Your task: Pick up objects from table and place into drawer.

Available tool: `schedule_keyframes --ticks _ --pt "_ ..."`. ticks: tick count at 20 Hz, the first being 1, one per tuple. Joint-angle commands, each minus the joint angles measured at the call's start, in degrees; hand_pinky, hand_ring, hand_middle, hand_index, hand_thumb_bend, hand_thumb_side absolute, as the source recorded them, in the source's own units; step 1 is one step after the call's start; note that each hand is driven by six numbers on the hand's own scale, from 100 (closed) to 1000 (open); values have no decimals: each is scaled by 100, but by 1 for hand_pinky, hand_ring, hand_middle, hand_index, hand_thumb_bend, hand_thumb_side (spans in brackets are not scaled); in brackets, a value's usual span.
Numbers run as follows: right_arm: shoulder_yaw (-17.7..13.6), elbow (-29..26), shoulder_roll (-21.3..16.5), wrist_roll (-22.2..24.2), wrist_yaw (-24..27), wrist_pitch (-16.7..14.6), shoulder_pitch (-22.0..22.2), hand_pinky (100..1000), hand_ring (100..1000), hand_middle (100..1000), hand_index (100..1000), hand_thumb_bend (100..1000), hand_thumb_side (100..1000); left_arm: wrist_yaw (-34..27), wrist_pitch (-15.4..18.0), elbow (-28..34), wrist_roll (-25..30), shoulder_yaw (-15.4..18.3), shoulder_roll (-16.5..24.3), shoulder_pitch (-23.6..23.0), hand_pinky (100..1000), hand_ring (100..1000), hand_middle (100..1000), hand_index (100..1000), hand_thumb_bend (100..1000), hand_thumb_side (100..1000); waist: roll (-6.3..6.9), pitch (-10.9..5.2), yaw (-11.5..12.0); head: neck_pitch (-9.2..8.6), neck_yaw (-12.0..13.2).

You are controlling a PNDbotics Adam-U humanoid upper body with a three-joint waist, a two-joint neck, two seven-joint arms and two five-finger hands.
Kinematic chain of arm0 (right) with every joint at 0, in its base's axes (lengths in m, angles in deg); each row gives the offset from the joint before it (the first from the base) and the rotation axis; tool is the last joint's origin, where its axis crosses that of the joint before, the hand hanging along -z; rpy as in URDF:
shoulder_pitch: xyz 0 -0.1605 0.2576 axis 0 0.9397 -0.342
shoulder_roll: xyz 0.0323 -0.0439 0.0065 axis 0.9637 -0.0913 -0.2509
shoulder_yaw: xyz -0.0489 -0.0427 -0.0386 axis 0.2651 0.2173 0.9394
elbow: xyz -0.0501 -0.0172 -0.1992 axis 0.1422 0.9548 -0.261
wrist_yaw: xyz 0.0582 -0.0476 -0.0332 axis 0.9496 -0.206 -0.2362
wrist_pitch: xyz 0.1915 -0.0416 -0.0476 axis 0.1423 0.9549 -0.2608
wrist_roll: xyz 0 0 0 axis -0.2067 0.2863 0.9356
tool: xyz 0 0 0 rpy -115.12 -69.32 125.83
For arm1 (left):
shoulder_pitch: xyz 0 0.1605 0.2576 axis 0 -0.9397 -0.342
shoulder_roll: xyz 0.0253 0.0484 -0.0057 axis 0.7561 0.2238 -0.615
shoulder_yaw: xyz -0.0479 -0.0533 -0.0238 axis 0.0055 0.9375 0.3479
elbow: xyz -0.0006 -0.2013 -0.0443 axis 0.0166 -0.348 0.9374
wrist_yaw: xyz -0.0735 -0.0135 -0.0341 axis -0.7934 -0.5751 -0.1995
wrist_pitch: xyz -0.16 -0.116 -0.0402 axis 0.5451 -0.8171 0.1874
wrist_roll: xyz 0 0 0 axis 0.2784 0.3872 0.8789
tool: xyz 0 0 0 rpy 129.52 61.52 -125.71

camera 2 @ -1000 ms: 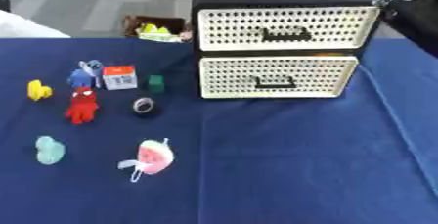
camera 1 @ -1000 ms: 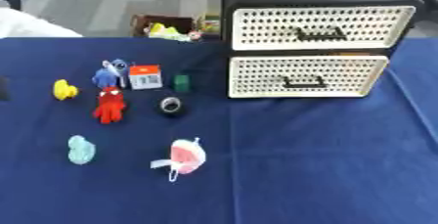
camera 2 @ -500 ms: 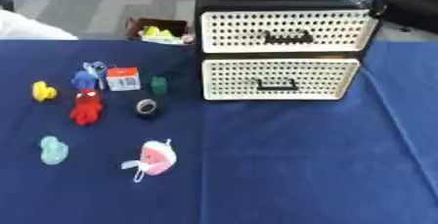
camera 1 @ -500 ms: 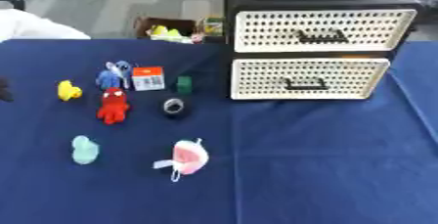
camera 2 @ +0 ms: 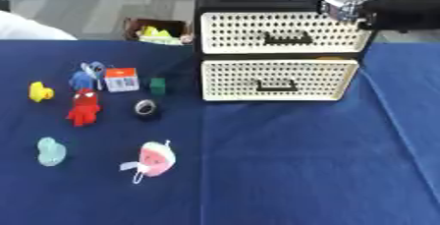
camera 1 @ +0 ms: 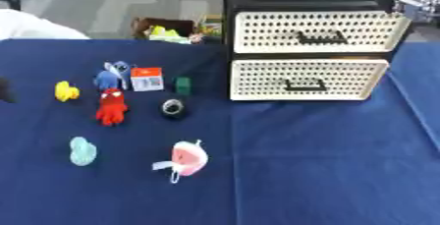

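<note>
Right hand at the drawer unit, toys well apart to its left

The right hand point(camera 2: 345, 4) is hovering at the upper drawer's point(camera 2: 279, 33) right corner, fingers closed or closing. The toys, including the red figure point(camera 1: 111, 107) and pink piece point(camera 1: 187, 156), are lying on the table point(camera 1: 326, 170), nearer the unseen left hand's side. Both drawers appear closed.

Matt blue cloth point(camera 1: 326, 170); perforated, seemingly plastic drawers point(camera 1: 308, 79).
</note>
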Motion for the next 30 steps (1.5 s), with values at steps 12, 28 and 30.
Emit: schedule_keyframes --ticks 12,28,30 --pt "722 1378 299 996 504 -200 -1005 100 100 100 846 100 1000 -11 -2 111 53 -23 177 50 428 516 579 818 100 973 -30 -96 19 -55 5" --pt "1471 3241 863 997 146 -684 -1757 100 100 100 871 100 1000 18 -18 111 72 -27 204 61 427 516 578 817 100 979 -87 -21 38 -118 -28" --pt "1468 3313 870 997 71 -707 -1764 100 100 100 874 100 1000 20 -22 111 74 -28 201 65 427 516 579 818 100 981 -90 -10 37 -120 -31"
